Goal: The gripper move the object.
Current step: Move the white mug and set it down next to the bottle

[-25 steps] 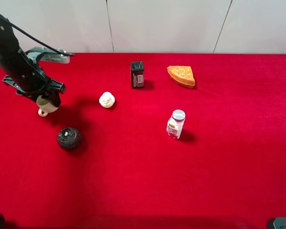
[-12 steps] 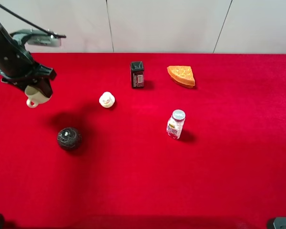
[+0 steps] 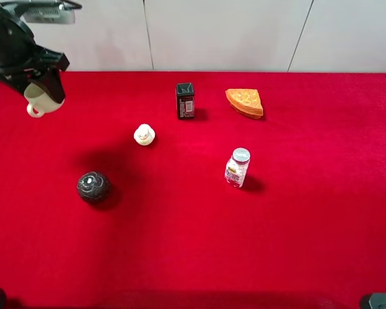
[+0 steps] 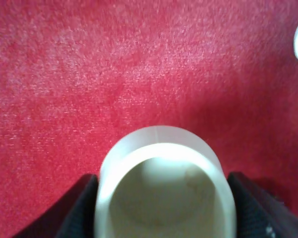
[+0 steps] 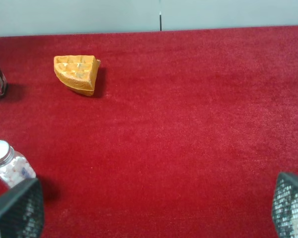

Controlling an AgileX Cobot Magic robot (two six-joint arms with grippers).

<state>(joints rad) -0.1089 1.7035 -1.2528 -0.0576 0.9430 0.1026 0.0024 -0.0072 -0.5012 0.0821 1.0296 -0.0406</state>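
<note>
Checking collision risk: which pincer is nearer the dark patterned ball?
Left. The left pincer, holding the mug aloft, hangs over the far-left corner, beyond the ball. The right pincer is at the table's near side, farther right than the bottle.

Cream mug [image 3: 38,103] in left end effector [image 4: 164,212]

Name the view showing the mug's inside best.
The left wrist view: the cream mug opens toward the camera, pale inside plain. The exterior high view shows only its outside and handle. The right wrist view misses it.
</note>
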